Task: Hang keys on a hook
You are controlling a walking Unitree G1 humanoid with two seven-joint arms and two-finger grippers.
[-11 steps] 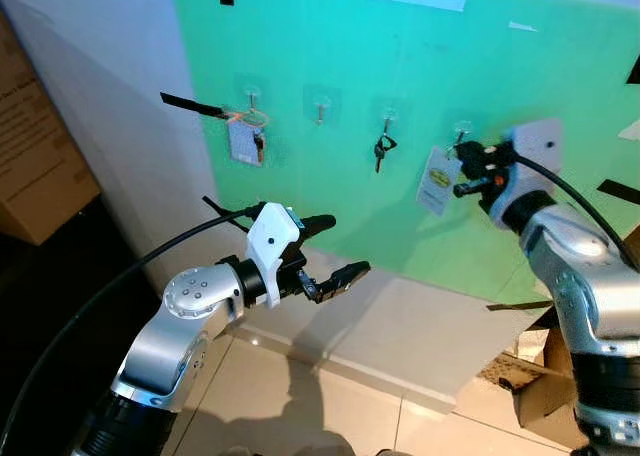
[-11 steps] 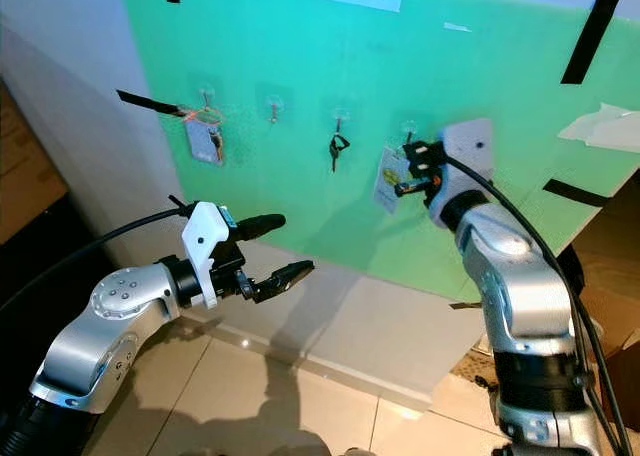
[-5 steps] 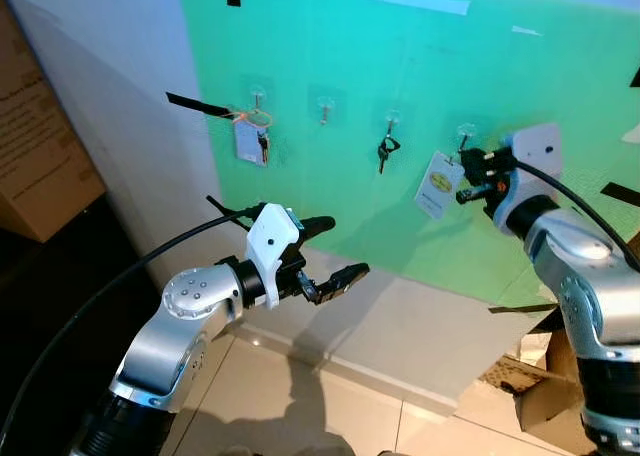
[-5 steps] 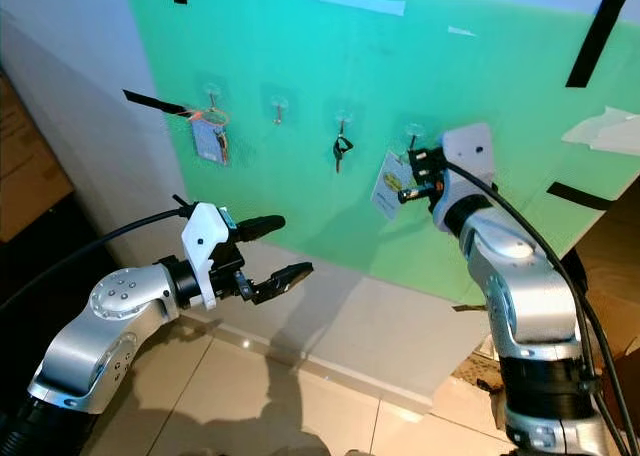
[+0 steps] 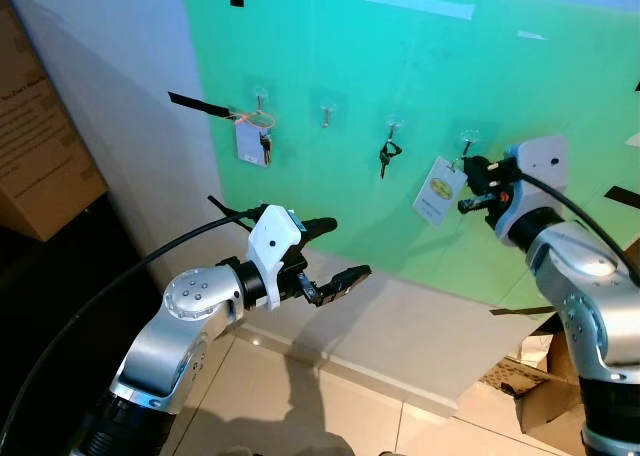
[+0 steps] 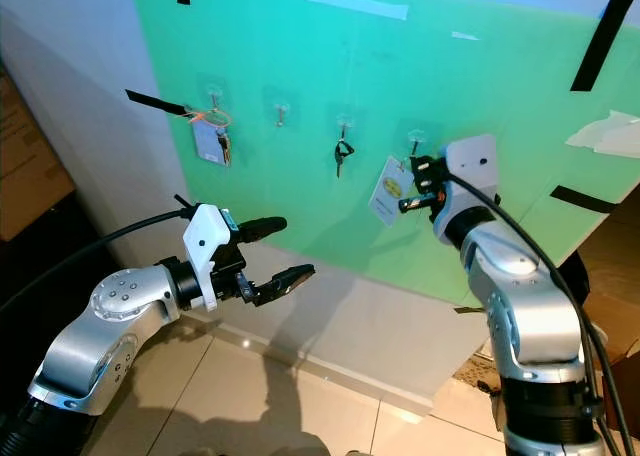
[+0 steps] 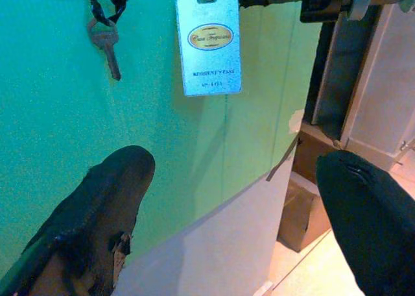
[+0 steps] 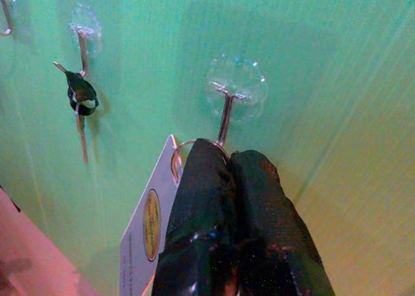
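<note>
Far left on the green board: a tagged key bunch hanging from the first hook. Next along, a bare hook, then a dark key on the third hook. Below these, the left gripper, fingers spread wide, holding nothing, well short of the board. Further right, a white key tag with a gold oval, dangling from a ring. Rightmost, the right gripper, fingers pressed together on that ring, tips just below the fourth hook; ring seemingly near the hook's lower end, hard to tell whether looped on.
</note>
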